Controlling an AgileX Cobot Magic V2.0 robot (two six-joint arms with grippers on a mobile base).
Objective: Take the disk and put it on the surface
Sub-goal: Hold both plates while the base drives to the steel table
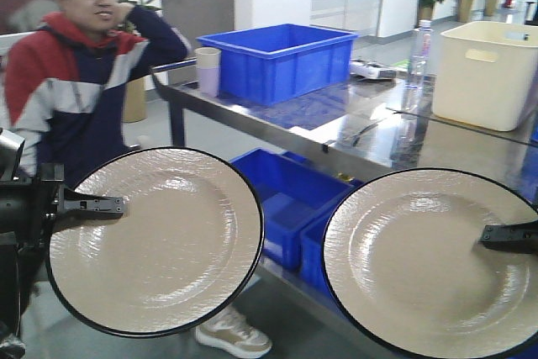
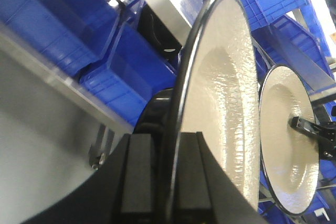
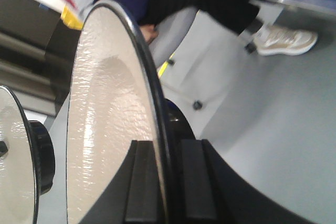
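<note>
Two cream disks with black rims hang in the air in front of the steel surface (image 1: 370, 136). My left gripper (image 1: 92, 205) is shut on the left edge of the left disk (image 1: 155, 241). In the left wrist view that disk (image 2: 220, 103) stands edge-on, its rim pinched in the left gripper (image 2: 167, 137). The right disk (image 1: 429, 262) is held at its right edge by my right gripper (image 1: 504, 237), which is shut on it. In the right wrist view the rim of this disk (image 3: 110, 129) sits between the fingers of the right gripper (image 3: 163, 145). Both disks face the front camera, tilted up.
On the surface stand a blue bin (image 1: 277, 60), a cream tub (image 1: 487, 73), stacked cups (image 1: 208, 69) and a water bottle (image 1: 420, 52). Blue crates (image 1: 277, 199) sit under it. A seated person (image 1: 76, 81) is close behind the left disk.
</note>
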